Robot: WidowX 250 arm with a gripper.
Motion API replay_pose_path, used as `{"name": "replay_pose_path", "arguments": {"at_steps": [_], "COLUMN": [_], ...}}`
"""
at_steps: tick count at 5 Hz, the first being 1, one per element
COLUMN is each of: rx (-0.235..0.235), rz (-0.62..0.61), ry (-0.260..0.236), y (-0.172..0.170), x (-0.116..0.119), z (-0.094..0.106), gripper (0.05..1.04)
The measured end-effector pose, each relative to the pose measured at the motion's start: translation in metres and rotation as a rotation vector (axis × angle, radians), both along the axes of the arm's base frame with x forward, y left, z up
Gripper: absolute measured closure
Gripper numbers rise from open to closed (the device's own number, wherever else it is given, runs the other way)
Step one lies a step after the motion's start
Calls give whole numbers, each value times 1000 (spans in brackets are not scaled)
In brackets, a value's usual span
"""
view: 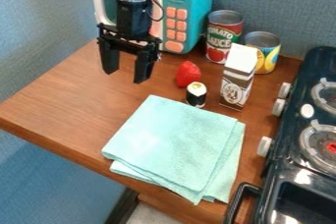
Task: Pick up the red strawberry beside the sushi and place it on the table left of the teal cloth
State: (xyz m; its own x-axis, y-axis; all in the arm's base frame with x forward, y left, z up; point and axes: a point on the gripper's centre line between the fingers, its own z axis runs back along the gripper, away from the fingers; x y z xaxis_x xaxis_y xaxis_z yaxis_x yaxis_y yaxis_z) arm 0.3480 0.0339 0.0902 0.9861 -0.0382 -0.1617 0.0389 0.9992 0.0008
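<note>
Gripper (125, 76), black, two fingers set apart, at eleven o'clock from the cloth, above the brown wooden table (59, 90). Cloth (177, 142), pale aqua, folded, lying flat on the table. Red strawberry-like toy (188, 74), at twelve o'clock from the cloth. Sushi roll (196, 94), white top, dark band, upright just beside the strawberry-like toy at its five o'clock. Carton (238, 78), white and brown, upright at the cloth's one o'clock. Red-labelled can (223, 36) and yellow-labelled can (264, 51), behind the carton. Teal toy microwave (187, 2), orange buttons, at twelve o'clock. Dark toy stove (277, 174), at three o'clock.
</note>
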Motion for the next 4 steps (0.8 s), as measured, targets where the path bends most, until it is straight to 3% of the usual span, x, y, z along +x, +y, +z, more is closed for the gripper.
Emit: {"name": "replay_pose_path", "arguments": {"at_steps": [1, 3, 4], "rx": [-4, -91, -108], "rz": [0, -86, -126], "ry": [43, -8, -22], "y": [0, -10, -11], "x": [-4, 16, 22], "z": [-13, -6, -3], "gripper": [83, 83, 83]}}
